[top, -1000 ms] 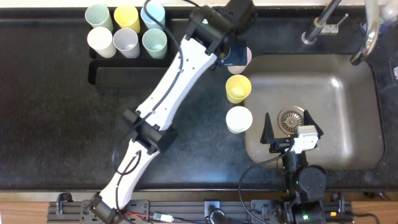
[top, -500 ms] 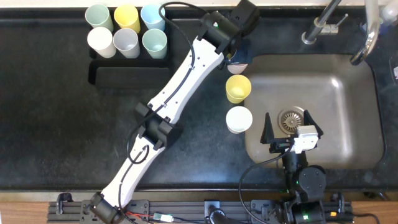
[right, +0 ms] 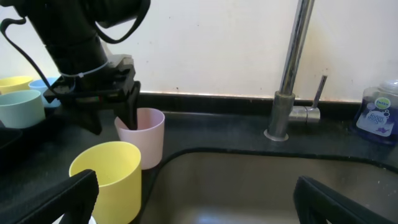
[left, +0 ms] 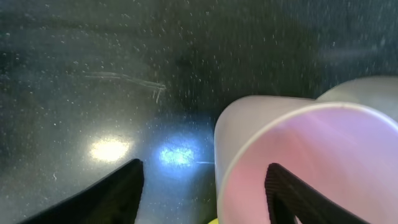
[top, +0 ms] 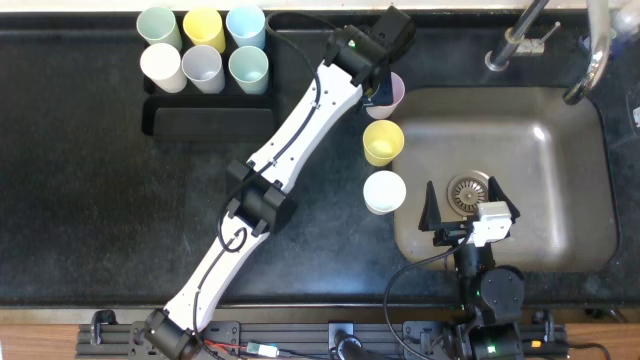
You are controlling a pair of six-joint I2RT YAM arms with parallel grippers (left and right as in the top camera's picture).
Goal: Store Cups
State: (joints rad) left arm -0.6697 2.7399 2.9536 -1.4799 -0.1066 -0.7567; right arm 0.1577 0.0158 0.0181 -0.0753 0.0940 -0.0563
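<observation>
Six plastic cups (top: 203, 68) stood in a long black tray (top: 200, 122) at the far left corner of the black speckled counter (top: 90, 200). That part of the job looked done. The tray's front part had room for more.

Three cups were left in a row on the counter, along the left edge of the steel sink (top: 540, 230). They were a pale pink plastic cup (right: 144, 143), a yellow plastic cup (top: 383, 142) and a white plastic cup (top: 384, 191). The left gripper (left: 202, 171) was partly open and closing. One finger was inside the pink cup and one outside, not pinching it yet. I think a squeeze and a lift came next. The yellow cup stood just beside the pink one and could get bumped.

The right gripper (top: 468, 208) hung over the sink, spread apart and holding nothing. A metal tap (right: 292, 68) stood at the counter's far edge, with a blue soap bottle (right: 379, 115) near the far right corner.
</observation>
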